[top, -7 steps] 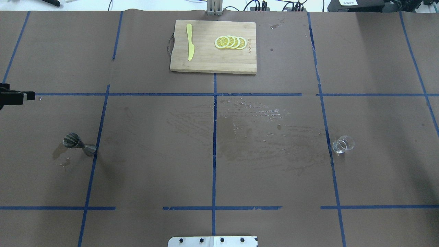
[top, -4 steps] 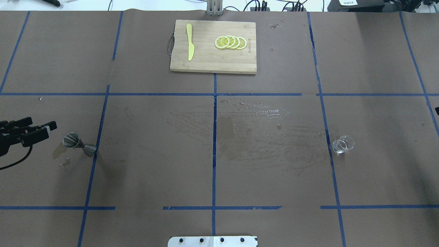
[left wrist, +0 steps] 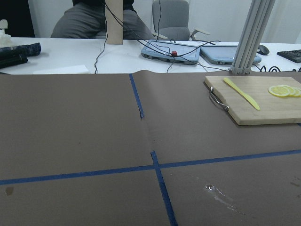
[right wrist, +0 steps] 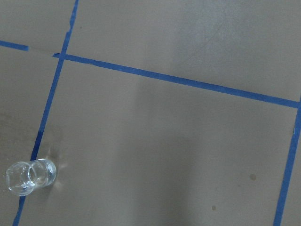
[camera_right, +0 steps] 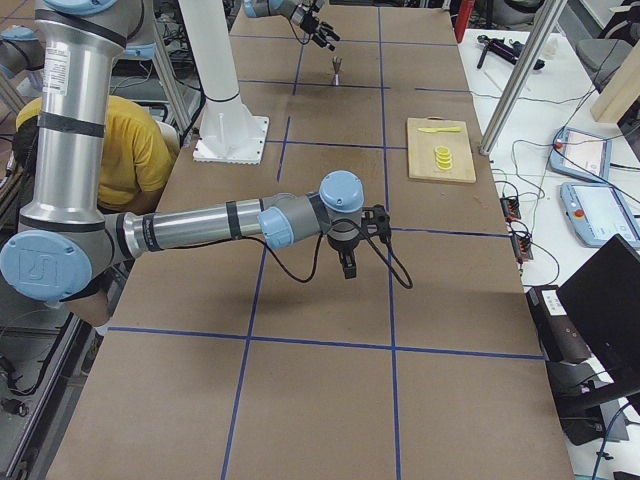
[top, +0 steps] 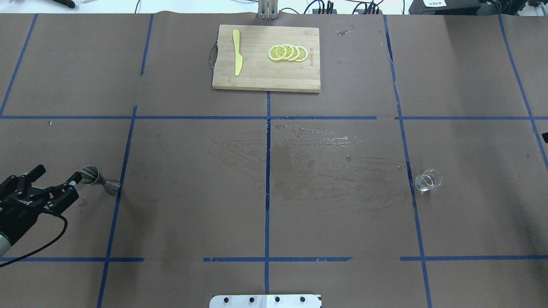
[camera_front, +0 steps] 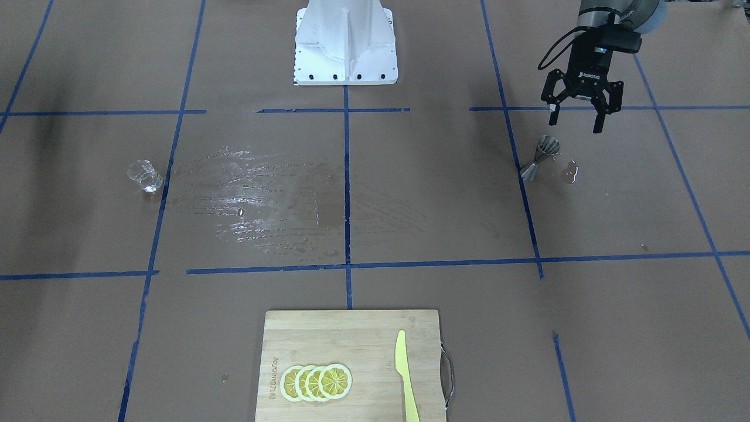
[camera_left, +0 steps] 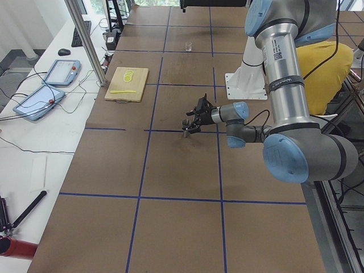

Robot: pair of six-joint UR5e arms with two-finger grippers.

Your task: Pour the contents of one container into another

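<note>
The small silvery metal jigger (top: 99,180) (camera_front: 542,156) stands upright on the brown table near a blue tape line, small in the left side view (camera_left: 185,126). My left gripper (top: 59,173) (camera_front: 575,122) hovers open just beside and above it, empty, not touching it. The clear glass cup (top: 427,179) (camera_front: 145,176) stands alone on the other side and shows at the lower left of the right wrist view (right wrist: 30,176). My right gripper (camera_right: 347,268) appears in the right side view, pointing down over the table, and is open.
A wooden cutting board (top: 257,77) (camera_front: 328,334) at the far middle holds lemon slices (top: 287,52) and a yellow knife (top: 236,52). A wet smear (top: 317,167) covers the table centre. The robot's white base (camera_front: 344,41) stands at the near edge.
My left gripper has come in from the table's left edge, moving nearer and rightward until its open fingers are beside the jigger. The jigger and cup have not moved.
</note>
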